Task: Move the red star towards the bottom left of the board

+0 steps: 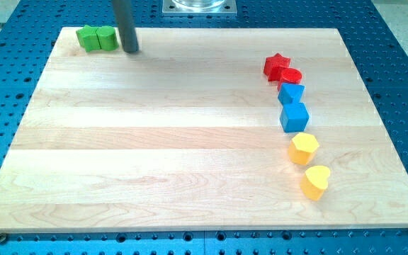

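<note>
Right now, going left to right across the wooden board: two green blocks sit touching each other near the top-left corner, at about eleven o'clock from the board's centre. My tip stands just beside them, on their three o'clock side, apparently not touching. I carry no jaws, so there is nothing to open or close; the rod grasps nothing and pushes nothing at this moment.

Well apart, over at about two o'clock, sits the red star. A red round block touches it at its four o'clock. Below those run a blue block, a blue cube, a yellow hexagon-like block and a yellow heart, a chain curving toward five o'clock.

The star must travel toward seven o'clock, so I judge I need to get round to its one o'clock side. The risk: approaching carelessly, I clip the red round block and drag it along, or strike the star off-centre so that it spins and slips past my tip.
</note>
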`<state>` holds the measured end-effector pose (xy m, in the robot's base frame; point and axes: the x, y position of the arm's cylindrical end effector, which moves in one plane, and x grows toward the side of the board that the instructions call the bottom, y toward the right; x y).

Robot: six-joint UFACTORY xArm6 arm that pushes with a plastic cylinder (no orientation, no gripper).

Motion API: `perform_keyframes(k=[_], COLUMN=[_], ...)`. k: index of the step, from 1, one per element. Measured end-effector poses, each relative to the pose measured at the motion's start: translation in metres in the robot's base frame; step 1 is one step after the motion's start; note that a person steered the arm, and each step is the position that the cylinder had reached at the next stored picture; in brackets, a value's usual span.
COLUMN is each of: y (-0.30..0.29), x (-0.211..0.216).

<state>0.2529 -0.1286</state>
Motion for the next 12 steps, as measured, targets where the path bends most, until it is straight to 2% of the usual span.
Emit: perform_keyframes(k=[1, 3, 4, 5, 7, 8, 9, 10, 11, 12], y=[0.038, 0.049, 0.140, 0.262, 0.287, 0.316, 0.215, 0.076, 0.013, -0.001], x=[-0.007, -0.004, -0.004, -0.002, 0.060, 0.073, 0.102, 0.134, 0.140, 0.113])
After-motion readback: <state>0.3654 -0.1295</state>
